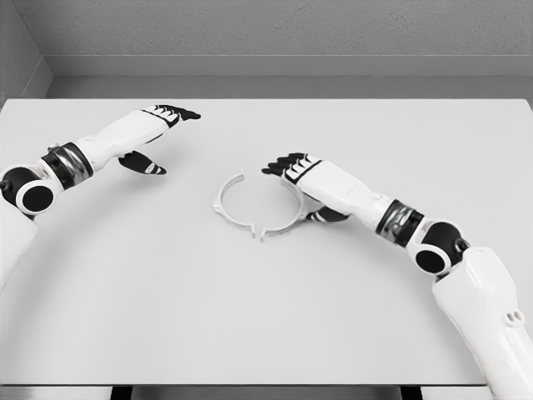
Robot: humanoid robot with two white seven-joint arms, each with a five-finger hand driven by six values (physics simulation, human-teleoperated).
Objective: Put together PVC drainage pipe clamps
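Head view showed us two clamp halves [250, 207] mid-table, nearly forming a ring; our right hand [301, 173] hovered over one half, fingers relaxed, probably to nudge it, while our left hand [158, 125] waited apart, also open-fingered.

Single head view, angled down from above onto the white table [266, 333], fairly near.
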